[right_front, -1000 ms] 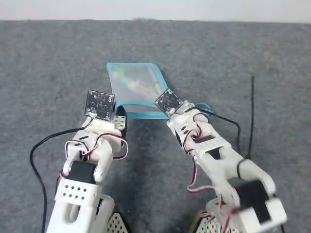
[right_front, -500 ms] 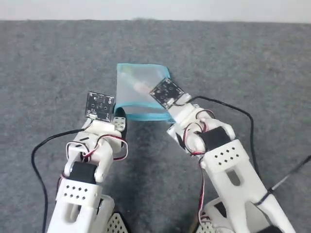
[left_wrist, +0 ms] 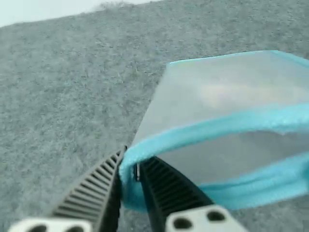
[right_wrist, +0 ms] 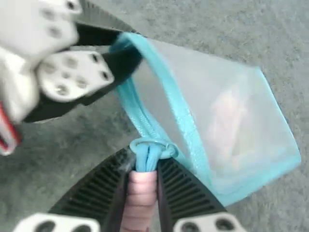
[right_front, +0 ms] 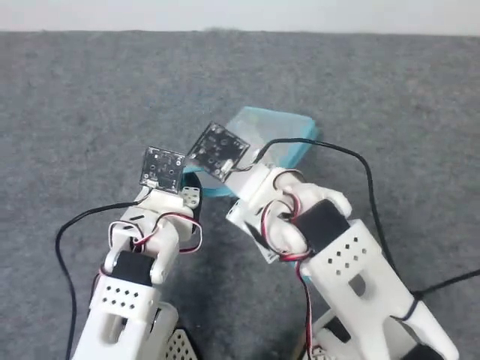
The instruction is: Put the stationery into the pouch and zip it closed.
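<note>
A translucent pouch (right_front: 276, 133) with teal trim lies on the grey mat, partly under the two arms. My left gripper (left_wrist: 129, 175) is shut on the pouch's teal corner at the zip's end. The pouch (left_wrist: 227, 106) spreads away from it. My right gripper (right_wrist: 143, 174) is shut on the zip pull (right_wrist: 147, 151), a teal loop with a pink tab, close to the left gripper (right_wrist: 113, 58). Pinkish stationery (right_wrist: 227, 125) shows dimly through the pouch wall (right_wrist: 193, 87). In the high view the right arm's camera board (right_front: 217, 150) covers the zip.
Grey felt mat (right_front: 90, 97) covers the table up to a pale wall at the far edge. Black cables (right_front: 352, 161) run from both arms. Open mat lies to the far left and far right.
The right arm has swung left along the zip toward the left gripper. The pouch has turned and shifted right. The left arm has barely moved.
</note>
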Action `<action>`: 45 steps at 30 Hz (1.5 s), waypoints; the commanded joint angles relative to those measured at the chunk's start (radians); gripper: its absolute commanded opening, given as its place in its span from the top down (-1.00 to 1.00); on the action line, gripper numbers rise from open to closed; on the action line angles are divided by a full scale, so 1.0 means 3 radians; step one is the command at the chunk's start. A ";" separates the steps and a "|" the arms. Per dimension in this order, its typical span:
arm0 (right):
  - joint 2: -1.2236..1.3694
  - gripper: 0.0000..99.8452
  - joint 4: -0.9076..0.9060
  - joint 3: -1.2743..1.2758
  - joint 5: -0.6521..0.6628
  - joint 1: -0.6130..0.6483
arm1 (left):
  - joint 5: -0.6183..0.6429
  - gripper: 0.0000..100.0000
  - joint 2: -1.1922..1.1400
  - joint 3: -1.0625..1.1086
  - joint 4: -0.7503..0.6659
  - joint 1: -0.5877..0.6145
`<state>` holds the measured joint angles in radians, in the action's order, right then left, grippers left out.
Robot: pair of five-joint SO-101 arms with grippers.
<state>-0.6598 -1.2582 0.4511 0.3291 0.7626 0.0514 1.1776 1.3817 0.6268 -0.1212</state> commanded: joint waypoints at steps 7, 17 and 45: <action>-0.0202 0.99 -0.0494 -0.0593 0.0205 0.0243 | 0.0051 0.98 -0.0077 -0.0038 -0.0266 0.0087; -0.0212 0.99 -0.0504 -0.0690 0.0271 0.0765 | 0.0051 0.98 -0.1294 -0.0504 -0.0639 0.0138; 0.0064 0.98 0.0724 0.1207 0.0179 -0.1102 | 0.0384 0.98 -0.1335 -0.0596 -0.0696 0.0726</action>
<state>-0.7073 -1.0940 0.8132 0.3951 0.4603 0.1465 0.7756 1.2375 0.4457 0.1534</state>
